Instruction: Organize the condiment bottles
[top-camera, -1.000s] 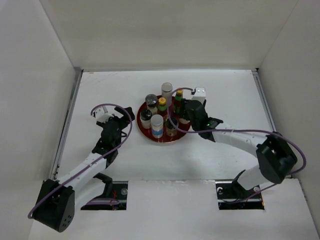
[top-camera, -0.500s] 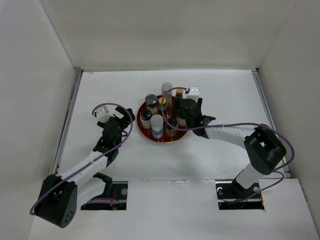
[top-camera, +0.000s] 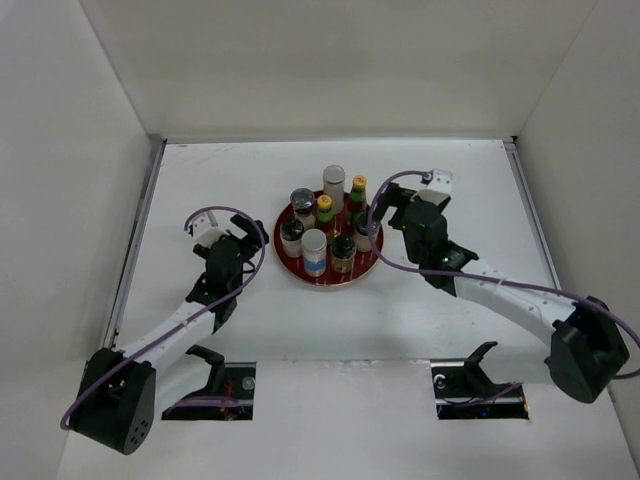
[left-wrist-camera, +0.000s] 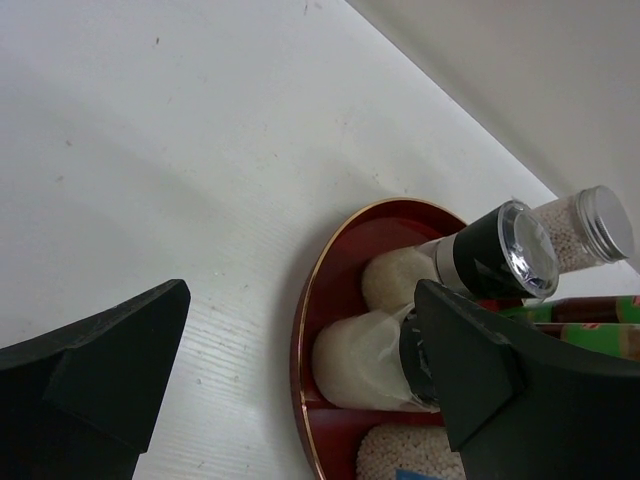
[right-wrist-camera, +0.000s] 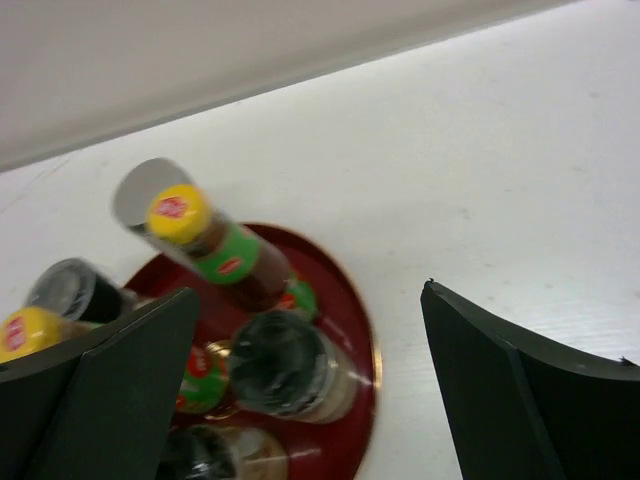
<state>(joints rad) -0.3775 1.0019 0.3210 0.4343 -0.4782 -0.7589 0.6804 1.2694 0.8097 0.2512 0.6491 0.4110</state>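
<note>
The condiment bottles (top-camera: 325, 225) stand clustered inside the red tray (top-camera: 330, 282) on the bench (top-camera: 470, 180). The left end effector (top-camera: 243, 243) is released just left of the tray. The right end effector (top-camera: 388, 216) is released just right of it.

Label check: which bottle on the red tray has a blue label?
The white-lidded jar at the round red tray's near-left rim.

Left hand (top-camera: 238, 243) and right hand (top-camera: 380, 213) agape
</note>
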